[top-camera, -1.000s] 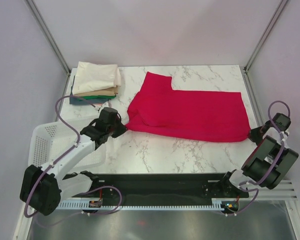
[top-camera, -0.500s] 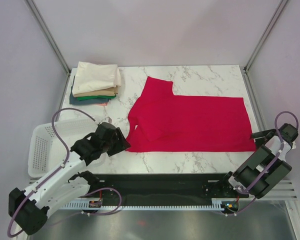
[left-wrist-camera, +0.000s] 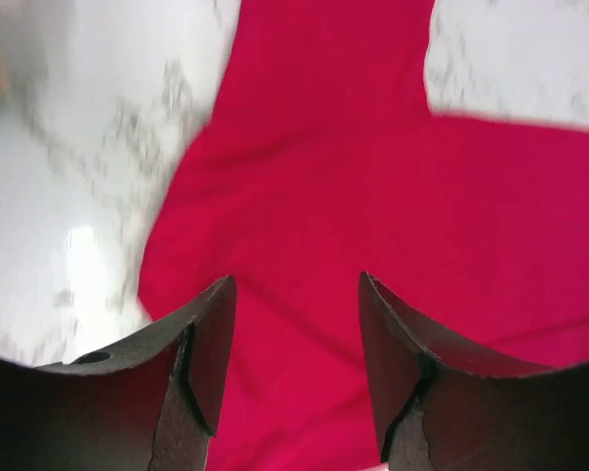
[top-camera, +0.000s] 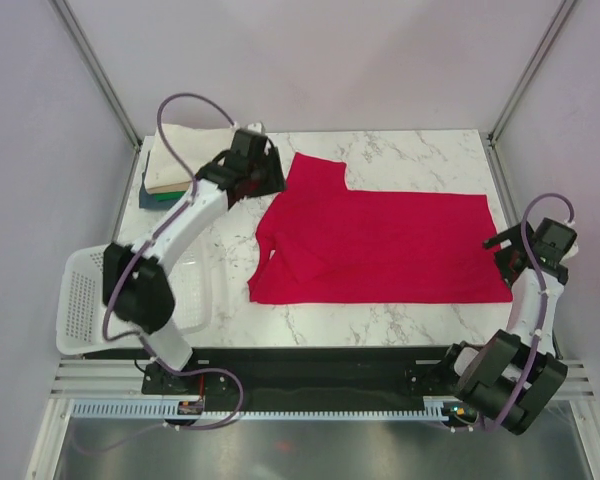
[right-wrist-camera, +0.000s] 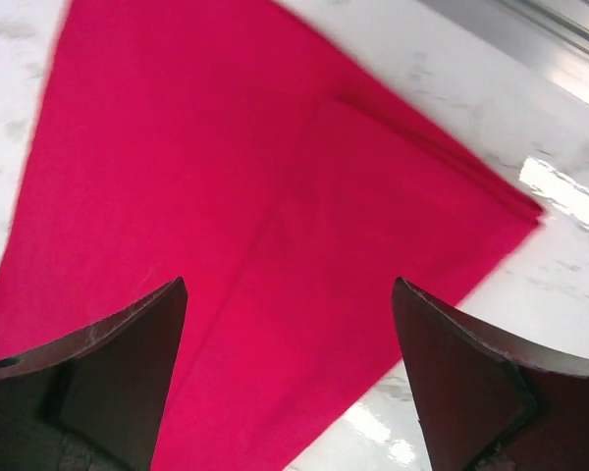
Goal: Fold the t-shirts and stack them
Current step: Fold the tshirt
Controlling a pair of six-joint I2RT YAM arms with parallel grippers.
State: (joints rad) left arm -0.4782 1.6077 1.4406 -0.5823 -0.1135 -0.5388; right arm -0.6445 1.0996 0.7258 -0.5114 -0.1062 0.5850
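Note:
A crimson-red t-shirt [top-camera: 380, 245] lies spread flat on the marble table [top-camera: 420, 155], one sleeve [top-camera: 315, 170] pointing to the far side. My left gripper [top-camera: 265, 178] hovers open beside that sleeve; in its wrist view the jaws [left-wrist-camera: 294, 285] stand apart over red cloth [left-wrist-camera: 373, 177], holding nothing. My right gripper [top-camera: 502, 245] is wide open at the shirt's right edge, and its wrist view [right-wrist-camera: 290, 285] looks down on the folded hem corner [right-wrist-camera: 471, 196]. A stack of folded t-shirts [top-camera: 168, 165], cream on top, sits at the far left, partly behind the left arm.
A white perforated basket [top-camera: 80, 300] stands at the near left, on the table's corner. Frame posts [top-camera: 510, 100] and pale walls close in the far corners. The black base rail [top-camera: 310, 365] runs along the near edge.
Both grippers opened and let go of the red shirt, which now lies flat. The left arm swung from the near left to the far sleeve. The right arm moved slightly farther back.

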